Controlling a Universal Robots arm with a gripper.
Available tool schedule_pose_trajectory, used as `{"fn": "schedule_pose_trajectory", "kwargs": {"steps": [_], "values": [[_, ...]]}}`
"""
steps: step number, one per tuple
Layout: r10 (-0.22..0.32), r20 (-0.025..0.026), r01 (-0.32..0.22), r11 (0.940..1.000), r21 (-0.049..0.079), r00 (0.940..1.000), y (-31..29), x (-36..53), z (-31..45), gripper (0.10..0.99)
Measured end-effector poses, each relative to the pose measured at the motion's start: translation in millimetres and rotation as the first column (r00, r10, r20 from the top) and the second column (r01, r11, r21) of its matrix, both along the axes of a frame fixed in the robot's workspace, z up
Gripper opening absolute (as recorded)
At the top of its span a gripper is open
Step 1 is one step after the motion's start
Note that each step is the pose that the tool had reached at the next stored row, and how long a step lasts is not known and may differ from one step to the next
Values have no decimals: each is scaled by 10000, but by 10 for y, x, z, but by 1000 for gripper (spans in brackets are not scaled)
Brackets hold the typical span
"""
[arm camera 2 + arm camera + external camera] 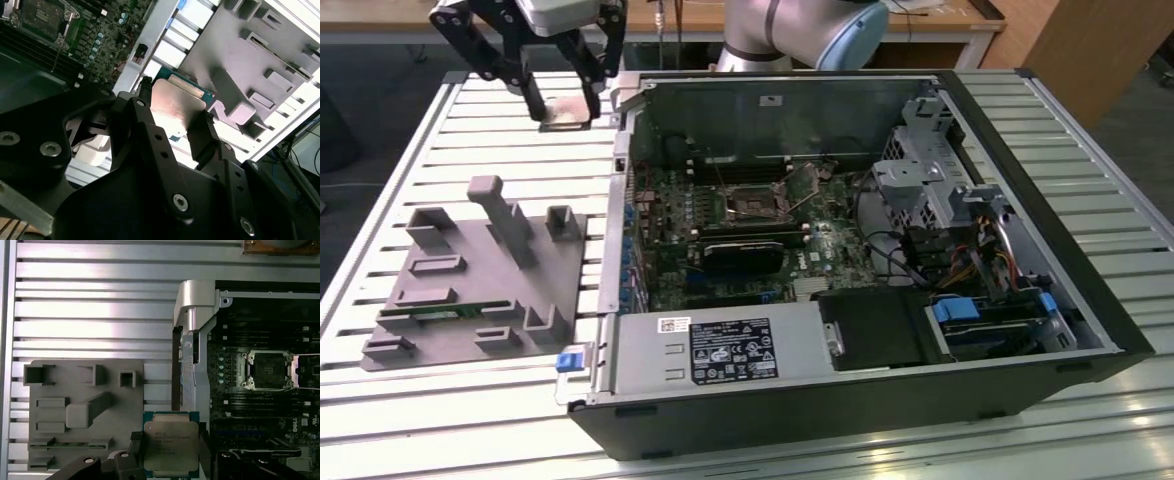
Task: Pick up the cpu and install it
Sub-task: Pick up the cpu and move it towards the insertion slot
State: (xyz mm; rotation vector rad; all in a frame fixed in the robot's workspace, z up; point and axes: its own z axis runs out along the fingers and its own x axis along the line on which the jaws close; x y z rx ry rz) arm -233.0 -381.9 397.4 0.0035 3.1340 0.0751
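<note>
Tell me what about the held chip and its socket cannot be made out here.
- Exterior view: the small flat square silvery-grey cpu, clamped in the black gripper, is too small to show its orientation.
- Second wrist view: glare whitens its metal top; black fingers hide two of its edges.
- First wrist view: the contacts of the square motherboard socket are too fine to judge.

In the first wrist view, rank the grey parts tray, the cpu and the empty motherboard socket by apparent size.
1. grey parts tray
2. cpu, held in the jaws close to the camera
3. empty motherboard socket
The cpu's edge over the socket may be mere nearness to the camera, so that pair is unsure.
</note>
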Motion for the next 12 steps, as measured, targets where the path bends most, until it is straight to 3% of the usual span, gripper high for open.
{"fn": "schedule_pose_trajectory", "kwargs": {"steps": [12], "values": [[-1,0,1,10000,1,10000,72,137,-8,533]]}}
